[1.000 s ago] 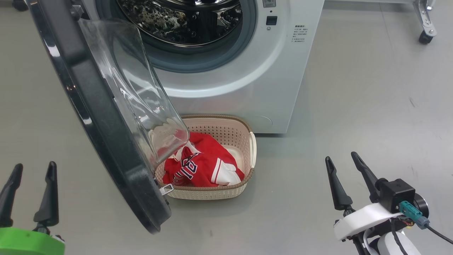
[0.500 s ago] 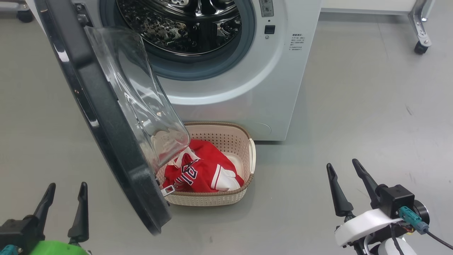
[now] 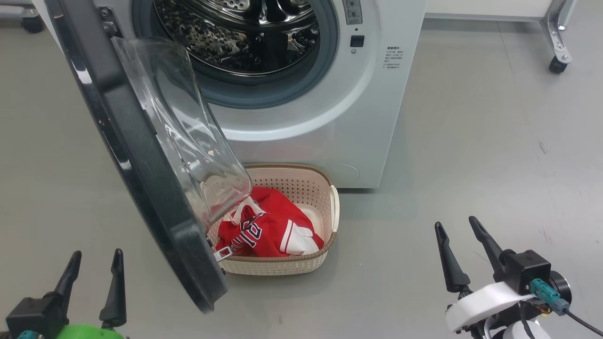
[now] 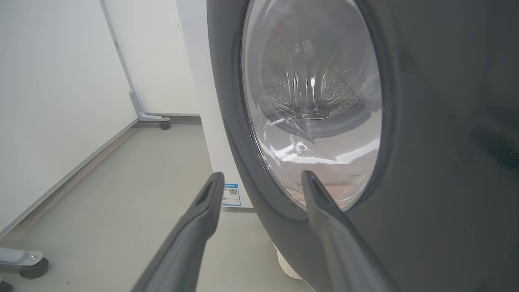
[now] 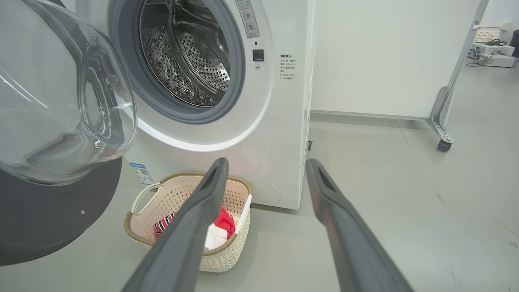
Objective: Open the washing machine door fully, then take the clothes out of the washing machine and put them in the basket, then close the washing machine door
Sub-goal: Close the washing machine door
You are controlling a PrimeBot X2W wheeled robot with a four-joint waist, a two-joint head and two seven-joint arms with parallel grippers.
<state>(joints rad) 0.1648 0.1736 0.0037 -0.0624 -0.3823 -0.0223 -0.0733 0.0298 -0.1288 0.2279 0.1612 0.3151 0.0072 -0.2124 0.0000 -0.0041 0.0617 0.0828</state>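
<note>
The white washing machine (image 3: 330,117) stands with its drum (image 3: 235,33) bare of fabric. Its black-rimmed door (image 3: 141,155) hangs open toward me, glass bowl (image 3: 188,136) over the basket's left end. The cream basket (image 3: 301,266) on the floor in front holds the red clothes (image 3: 273,226). At the lower left my left gripper (image 3: 96,261) is open, in front of the door's outer face (image 4: 425,162). My right gripper (image 3: 456,225) is open at the lower right, apart from the basket (image 5: 227,251). The washing machine (image 5: 267,121) and the clothes (image 5: 222,221) also appear in the right wrist view.
Grey floor (image 3: 494,155) spreads to the right of the machine. A wheeled metal frame leg (image 3: 558,42) stands at the back right, and another castor (image 4: 164,123) beside a white wall panel on the left. A blue sticker (image 4: 232,194) marks the machine's lower corner.
The head camera has tilted, so the scene sits lower in the picture. My left gripper has moved right, closer to the door's outer side. The door, basket and clothes stay put.
</note>
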